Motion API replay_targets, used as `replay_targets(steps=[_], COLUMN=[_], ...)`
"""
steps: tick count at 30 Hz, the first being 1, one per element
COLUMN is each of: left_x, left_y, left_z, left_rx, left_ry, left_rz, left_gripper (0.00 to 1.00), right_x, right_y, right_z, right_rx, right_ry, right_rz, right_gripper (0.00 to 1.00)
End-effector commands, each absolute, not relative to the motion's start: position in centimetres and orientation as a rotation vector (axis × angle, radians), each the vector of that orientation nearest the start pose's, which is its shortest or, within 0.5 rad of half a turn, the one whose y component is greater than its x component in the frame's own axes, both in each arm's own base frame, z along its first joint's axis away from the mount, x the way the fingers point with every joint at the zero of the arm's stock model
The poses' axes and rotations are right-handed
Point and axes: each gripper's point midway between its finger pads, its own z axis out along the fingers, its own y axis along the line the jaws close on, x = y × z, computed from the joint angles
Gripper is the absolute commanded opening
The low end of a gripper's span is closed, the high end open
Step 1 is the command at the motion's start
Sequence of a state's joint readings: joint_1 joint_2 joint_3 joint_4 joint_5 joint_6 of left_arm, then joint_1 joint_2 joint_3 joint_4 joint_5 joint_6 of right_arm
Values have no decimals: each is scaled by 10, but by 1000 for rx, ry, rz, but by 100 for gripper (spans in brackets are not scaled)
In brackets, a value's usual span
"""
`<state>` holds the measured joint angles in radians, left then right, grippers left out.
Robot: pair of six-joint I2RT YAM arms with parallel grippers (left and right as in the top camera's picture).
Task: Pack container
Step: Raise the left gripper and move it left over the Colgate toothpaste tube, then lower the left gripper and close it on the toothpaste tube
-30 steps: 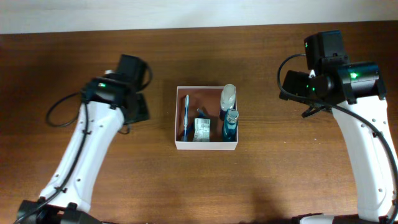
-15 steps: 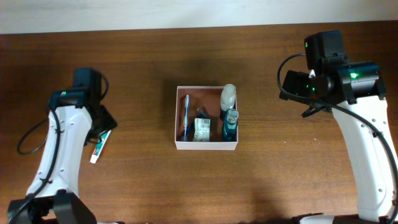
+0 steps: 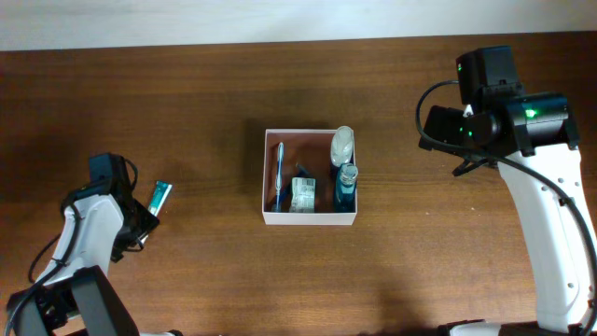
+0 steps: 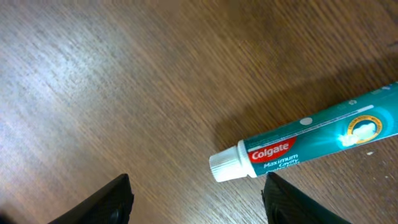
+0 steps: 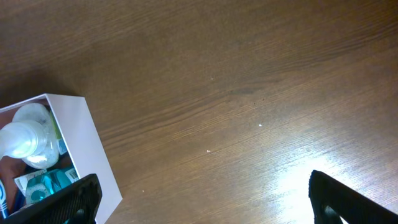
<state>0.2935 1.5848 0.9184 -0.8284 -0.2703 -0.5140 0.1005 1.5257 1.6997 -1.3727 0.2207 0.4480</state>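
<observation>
The container [image 3: 308, 219], a white-walled box with a reddish-brown inside, sits mid-table. It holds a blue toothbrush [image 3: 279, 175], a white bottle [image 3: 342, 145], a blue bottle [image 3: 346, 187] and a small packet [image 3: 302, 194]. A teal Colgate toothpaste tube [image 4: 305, 140] lies on the wood at the far left [image 3: 160, 197]. My left gripper [image 4: 198, 202] stands open and empty just short of the tube's white cap, which lies near its right finger [image 4: 286, 202]. My right gripper [image 5: 202, 199] hangs wide open over bare wood, right of the container's corner [image 5: 74, 143].
Brown wooden table [image 3: 420, 271] all around. The left arm [image 3: 98, 219] is low near the front-left edge. The right arm [image 3: 504, 121] stands at the back right. A pale wall strip runs along the table's far edge.
The left arm has swung from beside the container out to the far left and toward the front edge, uncovering the toothpaste tube. The right arm has not moved.
</observation>
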Motion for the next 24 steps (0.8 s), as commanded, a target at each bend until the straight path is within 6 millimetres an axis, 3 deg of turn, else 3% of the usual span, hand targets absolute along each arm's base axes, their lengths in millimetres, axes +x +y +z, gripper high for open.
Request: replay_targets(steps=[1,6,11,15,24], left_x=[249,251,253,255,271], left_y=[125,126,126,121,94], left_z=[35,35,31,21,14], left_rx=[-1098,-1083,-1078,-957,-591], left_ry=[2792,2791,2774,2815,2908], left_rz=[402,403,398,355,115], left_gripper=[73,86,87,87,71], right_x=[331,331,331,331,331], right_y=[-7,-7,-7,-7,-7], right_z=[257,257,257,257,257], right_rx=[533,533,533,533,533], right_ry=[2657,2657,2657,2657,2657], right_rz=[-159,-159,-159,-159,-159], right_gripper=[98,98,98,99,98])
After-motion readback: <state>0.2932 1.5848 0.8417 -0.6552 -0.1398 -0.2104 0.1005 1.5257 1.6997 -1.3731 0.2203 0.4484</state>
